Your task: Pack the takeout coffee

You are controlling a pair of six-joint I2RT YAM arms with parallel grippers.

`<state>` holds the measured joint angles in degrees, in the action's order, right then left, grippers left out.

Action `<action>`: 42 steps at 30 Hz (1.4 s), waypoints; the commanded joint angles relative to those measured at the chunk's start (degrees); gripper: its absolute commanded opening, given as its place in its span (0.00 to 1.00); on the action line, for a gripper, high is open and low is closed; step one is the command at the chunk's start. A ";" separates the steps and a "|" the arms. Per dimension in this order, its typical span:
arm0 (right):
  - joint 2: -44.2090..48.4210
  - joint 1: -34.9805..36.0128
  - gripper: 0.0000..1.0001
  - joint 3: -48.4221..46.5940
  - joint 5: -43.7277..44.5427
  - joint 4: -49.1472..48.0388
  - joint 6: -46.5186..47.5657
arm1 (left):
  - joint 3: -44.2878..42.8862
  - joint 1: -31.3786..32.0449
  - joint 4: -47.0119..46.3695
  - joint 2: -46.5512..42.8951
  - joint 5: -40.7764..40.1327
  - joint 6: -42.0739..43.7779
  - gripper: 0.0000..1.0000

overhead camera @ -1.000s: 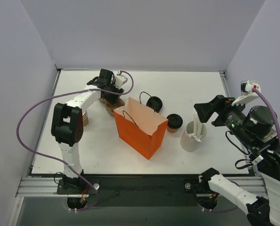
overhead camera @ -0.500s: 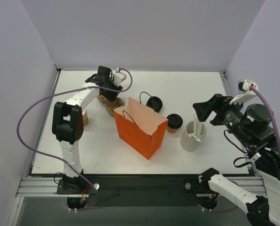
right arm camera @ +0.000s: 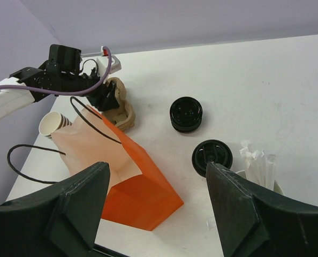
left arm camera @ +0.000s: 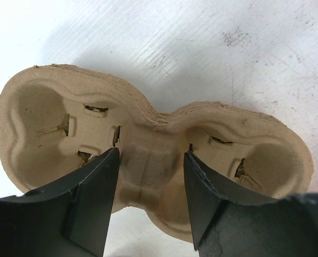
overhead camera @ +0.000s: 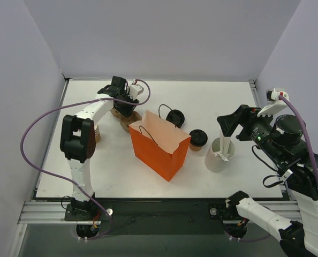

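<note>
Brown paper coffee cup (overhead camera: 197,138), capped in black, stands mid-table, just right of the orange bag (overhead camera: 158,143). Left gripper (left arm camera: 151,156) hangs open astride the cardboard cup carrier (left arm camera: 36,112) near the far-left corner, holding nothing. Right gripper (right arm camera: 156,167) gapes empty above the right edge

1. Centre of the left wrist view: cup carrier (left arm camera: 148,155), rough, matt moulded paper pulp.
2. Above it: desk (left arm camera: 244,53), white, matt, faintly scuffed.
3. Centre of the top view: bag (overhead camera: 156,147), matt orange paper.
4. Right of the bag: coffee lid (overhead camera: 198,137), glossy black plastic.
</note>
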<state>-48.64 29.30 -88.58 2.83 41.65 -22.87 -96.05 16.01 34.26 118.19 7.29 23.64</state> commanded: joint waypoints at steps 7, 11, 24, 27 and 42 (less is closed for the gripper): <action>-0.14 0.23 0.73 -1.43 1.21 0.01 0.37 | -4.40 -0.45 2.74 0.37 0.45 0.80 0.50; -0.22 0.23 0.73 -1.42 0.95 0.19 0.46 | -9.23 -0.10 7.29 0.02 -0.34 0.09 0.50; 0.48 0.23 0.73 -1.86 0.68 0.71 0.64 | -11.79 0.16 9.42 -0.32 -4.30 -1.58 0.47; 0.48 0.23 0.73 -2.21 0.77 0.98 0.55 | -14.33 0.25 10.65 -0.59 -5.09 -2.28 0.47; 2.06 0.23 0.73 -2.30 1.04 2.38 -1.03 | -15.83 -0.28 14.17 -0.07 -0.87 -1.84 0.60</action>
<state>-47.48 29.30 -89.25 2.83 43.92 -23.16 -111.72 16.08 47.59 118.89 4.45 21.19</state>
